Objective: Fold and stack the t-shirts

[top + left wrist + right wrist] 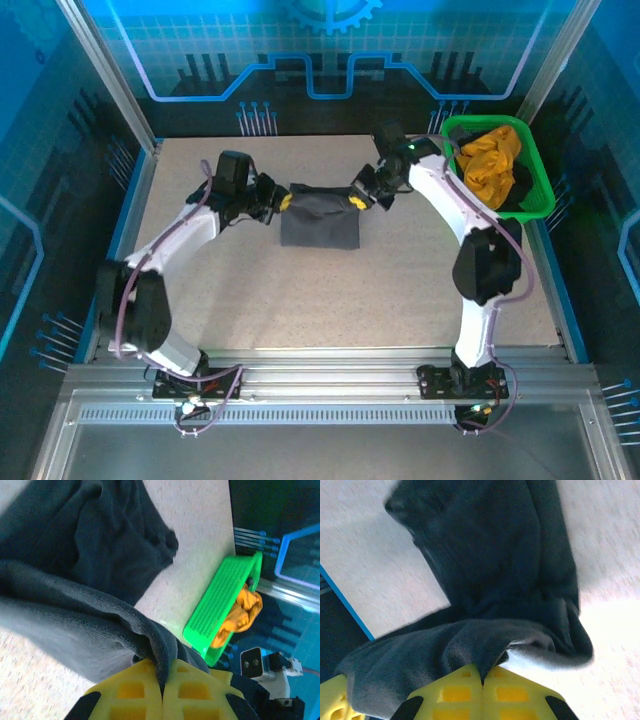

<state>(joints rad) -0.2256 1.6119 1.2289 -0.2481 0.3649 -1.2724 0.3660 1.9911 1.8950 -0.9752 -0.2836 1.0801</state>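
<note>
Dark shirt (320,228) soft, limp, light; left gripper (284,203) and right gripper (357,201) each pinched on far corner; hold at corners

The near half of the table (400,300) lies bare between the two arms, and a hand could come in over the near edge there. Toward the far edge, at the middle, the dark t-shirt (320,222) bars the way from side to side, with the left gripper (285,201) pinching its left end and the right gripper (357,201) its right. The left arm (180,240) arches in from the near edge on the left, the right arm (455,205) on the right. The green basket (540,205), heaped with the orange t-shirt (490,160), takes the far right corner. The far left corner is open.
</note>
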